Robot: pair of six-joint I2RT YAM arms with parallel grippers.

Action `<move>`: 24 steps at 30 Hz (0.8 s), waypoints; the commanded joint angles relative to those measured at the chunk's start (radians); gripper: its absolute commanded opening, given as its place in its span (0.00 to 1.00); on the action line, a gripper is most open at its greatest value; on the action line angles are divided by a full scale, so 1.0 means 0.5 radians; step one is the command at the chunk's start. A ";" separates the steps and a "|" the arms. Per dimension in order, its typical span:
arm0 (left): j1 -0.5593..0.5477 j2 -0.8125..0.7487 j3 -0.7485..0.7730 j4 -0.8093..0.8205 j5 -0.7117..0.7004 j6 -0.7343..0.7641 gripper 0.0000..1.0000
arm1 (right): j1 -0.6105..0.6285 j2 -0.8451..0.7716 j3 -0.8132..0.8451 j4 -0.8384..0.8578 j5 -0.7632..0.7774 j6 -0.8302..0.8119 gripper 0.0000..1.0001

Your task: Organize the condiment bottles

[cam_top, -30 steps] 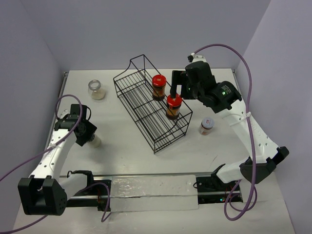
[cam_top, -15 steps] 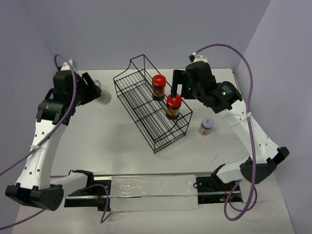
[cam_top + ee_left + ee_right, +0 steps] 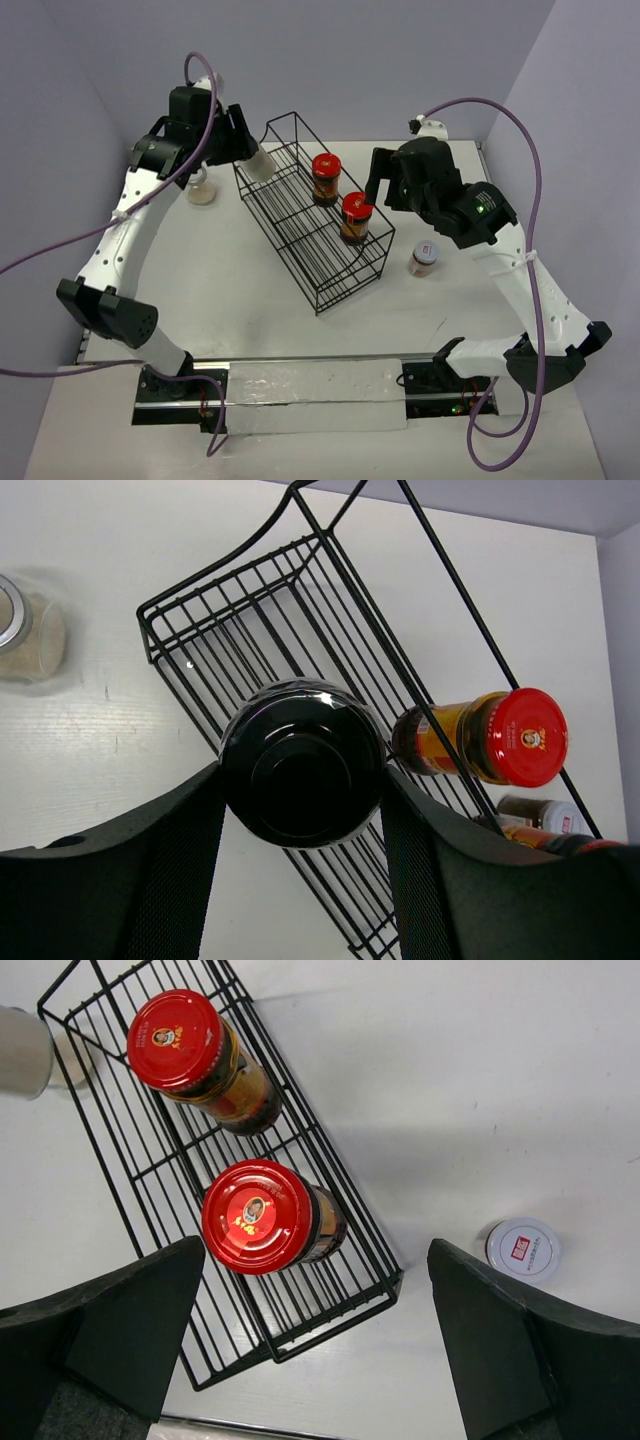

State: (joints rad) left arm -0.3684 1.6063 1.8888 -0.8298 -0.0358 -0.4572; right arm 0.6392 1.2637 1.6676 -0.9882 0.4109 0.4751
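My left gripper is shut on the clear black-capped jar and holds it in the air over the left end of the black wire rack. In the left wrist view its black cap sits between my fingers. Two red-lidded jars stand in the rack. My right gripper is open and empty, above and right of the nearer red-lidded jar. The white-lidded jar stands on the table right of the rack. The clear jar with pale contents stands back left.
The rack lies diagonally across the middle of the table. Purple walls close in the back and both sides. A metal rail runs along the near edge between the arm bases.
My left arm has carried the black-capped jar from the front left of the table up and back to the rack's left end. My right gripper has drawn to the right, away from the nearer red-lidded jar.
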 commanded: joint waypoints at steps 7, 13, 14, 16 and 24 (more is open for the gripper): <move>-0.050 0.238 0.354 0.039 -0.418 0.068 0.10 | -0.009 -0.076 -0.057 0.048 0.084 0.032 1.00; -0.073 0.340 0.387 0.082 -0.434 0.089 0.10 | -0.011 -0.080 -0.057 0.033 0.111 0.031 1.00; -0.073 0.361 0.389 0.090 -0.432 0.089 0.10 | -0.016 -0.085 -0.066 0.041 0.109 0.032 1.00; -0.081 0.389 0.395 0.093 -0.441 0.086 0.10 | -0.017 -0.088 -0.072 0.041 0.102 0.034 1.00; -0.158 0.566 0.507 0.031 -0.612 0.132 0.10 | -0.017 -0.094 -0.083 0.041 0.098 0.035 1.00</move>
State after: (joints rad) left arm -0.4231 1.8762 2.0529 -0.8687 -0.2878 -0.4136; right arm 0.6350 1.2473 1.6402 -0.9879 0.4381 0.4824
